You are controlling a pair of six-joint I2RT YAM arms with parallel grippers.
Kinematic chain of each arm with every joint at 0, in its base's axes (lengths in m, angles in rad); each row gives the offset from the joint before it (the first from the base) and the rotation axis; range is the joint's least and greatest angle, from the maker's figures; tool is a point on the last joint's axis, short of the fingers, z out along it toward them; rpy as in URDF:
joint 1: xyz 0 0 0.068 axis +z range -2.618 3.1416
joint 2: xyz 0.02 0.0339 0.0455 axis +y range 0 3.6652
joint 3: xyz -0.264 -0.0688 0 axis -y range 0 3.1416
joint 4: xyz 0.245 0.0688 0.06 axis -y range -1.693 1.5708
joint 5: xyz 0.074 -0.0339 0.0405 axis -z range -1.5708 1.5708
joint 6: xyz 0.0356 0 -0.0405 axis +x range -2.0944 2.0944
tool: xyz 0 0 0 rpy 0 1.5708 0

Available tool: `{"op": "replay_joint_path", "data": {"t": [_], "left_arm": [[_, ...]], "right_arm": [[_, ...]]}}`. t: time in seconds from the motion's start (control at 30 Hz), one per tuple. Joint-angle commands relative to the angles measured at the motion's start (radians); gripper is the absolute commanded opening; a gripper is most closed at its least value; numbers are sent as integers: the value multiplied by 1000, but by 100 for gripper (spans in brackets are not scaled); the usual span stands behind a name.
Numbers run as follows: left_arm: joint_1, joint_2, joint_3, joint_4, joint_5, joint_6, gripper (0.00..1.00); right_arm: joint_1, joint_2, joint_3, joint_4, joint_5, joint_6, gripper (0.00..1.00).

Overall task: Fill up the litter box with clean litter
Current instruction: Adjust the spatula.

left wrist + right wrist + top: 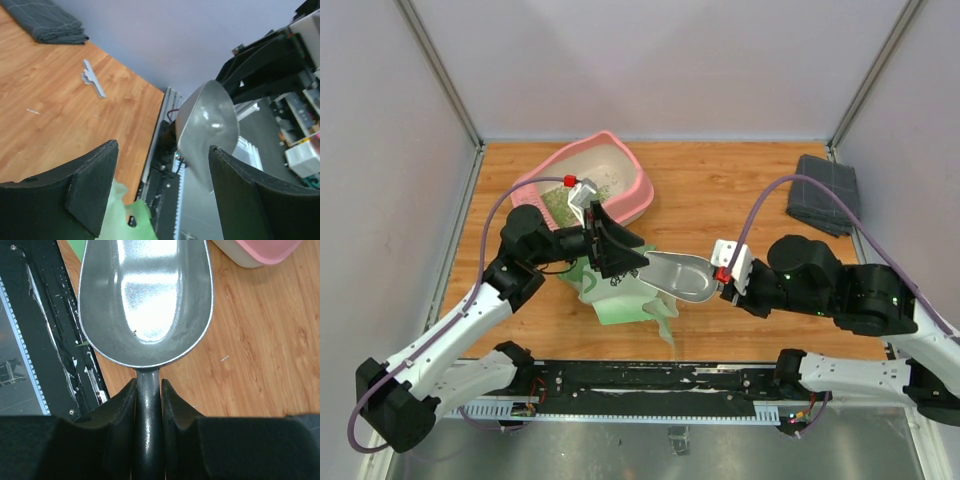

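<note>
In front of the litter box point(640, 186), a green bag point(620, 300) lies crumpled on the bench point(720, 210) beneath the left claw point(620, 255), whose fingers stand wide apart. In front and right of the box, the right claw point(148, 385) clamps the handle of a metal scoop point(145, 290), whose bowl is bare and shiny. Clean litter point(560, 207) lies inside the box. Well to its right sits a folded grey cloth point(825, 190).

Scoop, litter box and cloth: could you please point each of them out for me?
scoop point(145, 295), right wrist view, middle of its empty bowl.
litter box point(638, 182), top external view, pink rim on its right side.
cloth point(825, 193), top external view, centre of the folded grey fabric.
</note>
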Motion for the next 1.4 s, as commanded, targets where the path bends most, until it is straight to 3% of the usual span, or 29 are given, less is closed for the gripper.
{"op": "replay_joint_path", "data": {"t": [0.0,0.17,0.4,0.47,0.57,0.63,0.73,0.93,1.03,1.37], "left_arm": [[-11,-47,-23,109,-30,-226,78],[-48,-68,-55,122,-60,-286,78],[-74,-58,-121,121,-82,-311,67],[-85,-58,-113,121,-83,-311,49],[-90,-69,-113,136,-103,-348,12],[-90,-76,-144,212,-118,-418,1],[-91,-78,-199,312,-133,-547,0],[-93,-53,-215,331,-129,-628,0],[-93,-58,-214,330,-133,-647,0],[-93,-16,-221,331,-112,-737,0]], "right_arm": [[1,44,30,52,-48,-38,1],[1,65,29,97,-16,-26,1],[2,69,34,180,-8,-11,1],[2,60,6,184,-3,-15,3],[2,20,-43,200,23,-13,12],[1,-36,-85,235,30,-10,17],[2,-137,-148,310,11,-25,28],[1,-277,-281,457,-98,-178,34],[1,-270,-280,435,-62,-210,38],[1,-191,-219,441,-87,-255,38]]}}
